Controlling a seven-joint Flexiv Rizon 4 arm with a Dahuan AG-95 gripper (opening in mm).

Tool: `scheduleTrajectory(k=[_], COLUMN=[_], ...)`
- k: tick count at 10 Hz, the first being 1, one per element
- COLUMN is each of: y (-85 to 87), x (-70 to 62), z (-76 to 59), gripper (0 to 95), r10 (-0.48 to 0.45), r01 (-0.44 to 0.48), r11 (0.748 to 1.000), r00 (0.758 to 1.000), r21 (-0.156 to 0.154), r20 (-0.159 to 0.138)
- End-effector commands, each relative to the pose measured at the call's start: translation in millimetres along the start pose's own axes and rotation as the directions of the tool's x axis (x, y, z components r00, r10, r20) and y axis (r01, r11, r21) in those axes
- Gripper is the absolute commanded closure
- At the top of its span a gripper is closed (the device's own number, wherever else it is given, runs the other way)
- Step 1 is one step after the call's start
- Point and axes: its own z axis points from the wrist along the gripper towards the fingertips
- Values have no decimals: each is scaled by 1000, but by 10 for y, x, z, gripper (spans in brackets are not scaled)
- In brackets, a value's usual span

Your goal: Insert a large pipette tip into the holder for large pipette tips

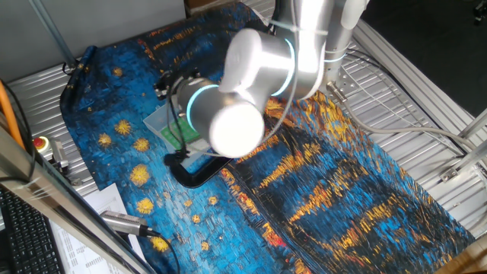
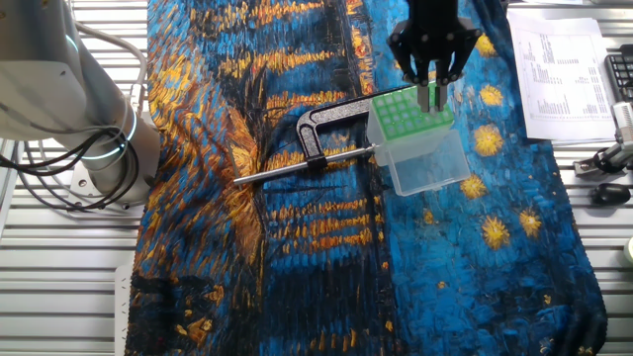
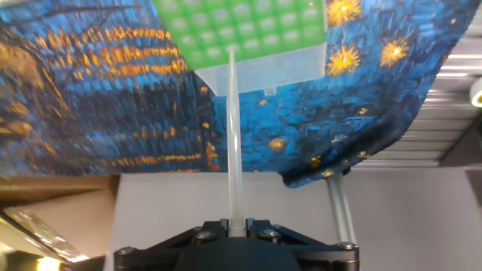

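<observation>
The holder point(image 2: 420, 138) is a translucent whitish box with a bright green grid top point(image 2: 406, 111). In the hand view the grid point(image 3: 241, 26) fills the top. My gripper point(image 2: 427, 69) hangs directly over the grid and is shut on the large pipette tip point(image 3: 232, 135), a slender whitish translucent piece. The tip points away from the fingers, and its thin end point(image 3: 231, 51) shows against the green grid's near edge in the hand view. I cannot tell whether it touches a hole. In the first fixed view the arm hides the gripper, but a good part of the holder point(image 1: 171, 129) shows.
A black C-shaped clamp point(image 2: 326, 124) with a long metal rod point(image 2: 302, 166) lies just left of the holder, on the blue and orange cloth point(image 2: 297, 247). Printed papers point(image 2: 564, 69) and a black tool point(image 2: 605, 163) lie to the right. The arm's base point(image 2: 94, 148) stands at left.
</observation>
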Motion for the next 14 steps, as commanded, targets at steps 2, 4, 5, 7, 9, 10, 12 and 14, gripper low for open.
scheduleTrajectory(k=[2, 4, 5, 7, 9, 10, 12, 14], y=[45, 45, 48, 51, 51, 51, 52, 53], x=[8, 5, 1, -38, -48, -49, -64, -93], z=[46, 47, 52, 84, 90, 91, 102, 110], gripper=[950, 950, 950, 950, 950, 950, 950, 950], r10=[-12, -18, -21, -9, 8, 11, 11, 17], r01=[11, 18, 21, 9, -8, -11, -11, -17], r11=[1000, 1000, 1000, 1000, 1000, 1000, 1000, 1000], r00=[1000, 1000, 1000, 1000, 1000, 1000, 1000, 1000], r21=[10, 11, 11, 10, 7, 5, 5, 3], r20=[7, 7, 5, 6, -6, -8, -11, -11])
